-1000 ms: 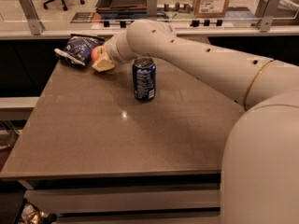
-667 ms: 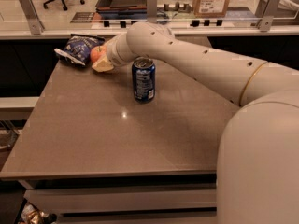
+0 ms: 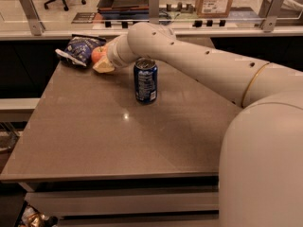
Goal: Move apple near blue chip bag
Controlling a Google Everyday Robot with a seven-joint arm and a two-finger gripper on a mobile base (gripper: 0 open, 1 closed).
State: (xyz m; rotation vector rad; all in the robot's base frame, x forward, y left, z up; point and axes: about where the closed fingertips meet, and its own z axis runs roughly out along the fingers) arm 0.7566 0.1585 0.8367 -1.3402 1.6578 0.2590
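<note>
The orange-red apple (image 3: 97, 54) sits at the table's far left corner, touching the right edge of the dark blue chip bag (image 3: 79, 49). The bag lies flat by the back edge. My gripper (image 3: 103, 64) is at the end of the long cream arm that reaches in from the right. It is right against the apple, on its right and lower side, and hides part of it. I cannot tell whether the apple rests on the table or is held.
A blue soda can (image 3: 145, 80) stands upright on the brown table (image 3: 118, 141), just right of the gripper and under the arm. A counter with a glass rail (image 3: 151, 30) runs behind the table. My arm fills the right side.
The near part of the arm has shifted slightly. The gripper, apple and chip bag stay in the same places.
</note>
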